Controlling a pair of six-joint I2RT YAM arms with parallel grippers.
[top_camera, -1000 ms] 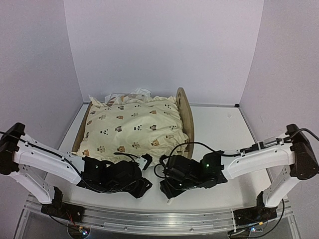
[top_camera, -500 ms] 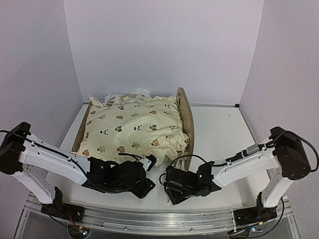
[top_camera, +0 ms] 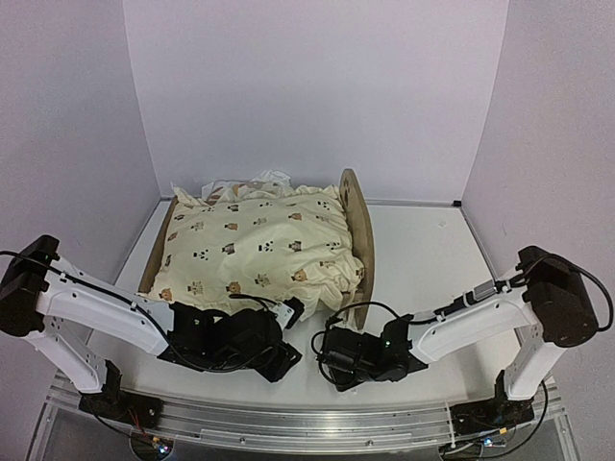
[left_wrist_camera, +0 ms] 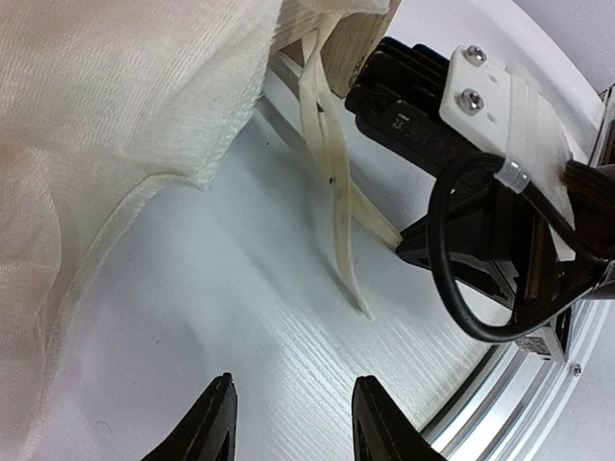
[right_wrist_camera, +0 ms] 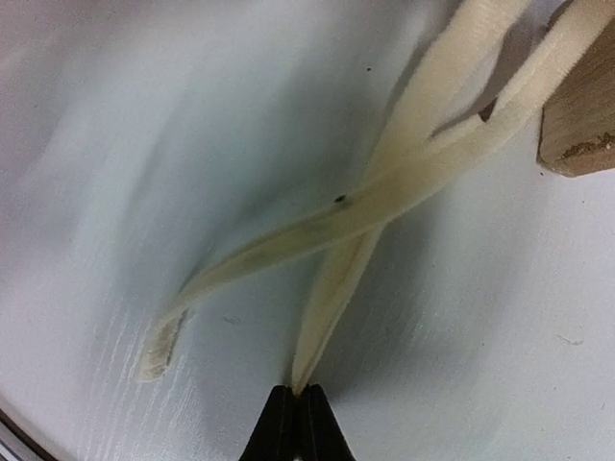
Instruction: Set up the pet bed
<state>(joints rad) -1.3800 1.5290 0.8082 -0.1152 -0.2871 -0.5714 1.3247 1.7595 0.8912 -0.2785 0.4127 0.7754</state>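
The pet bed (top_camera: 357,226) stands at the back left, its plywood end board upright on the right side, a wooden corner (right_wrist_camera: 581,125) showing in the right wrist view. A cream animal-print quilt (top_camera: 255,245) covers the bed. Two cream tie straps (left_wrist_camera: 332,182) hang from the quilt's near corner onto the table and cross each other. My right gripper (right_wrist_camera: 296,392) is shut on the tip of one strap (right_wrist_camera: 336,298); the other strap (right_wrist_camera: 240,264) lies loose. My left gripper (left_wrist_camera: 293,384) is open just over the table, short of the straps, holding nothing.
The quilt's edge (left_wrist_camera: 115,115) hangs to the left of my left gripper. The right arm's black wrist and cable (left_wrist_camera: 480,192) sit close on its right. The metal rail (top_camera: 307,423) runs along the table's near edge.
My right gripper has dropped toward the near edge and shut on a strap tip. The left gripper has stayed put, open.
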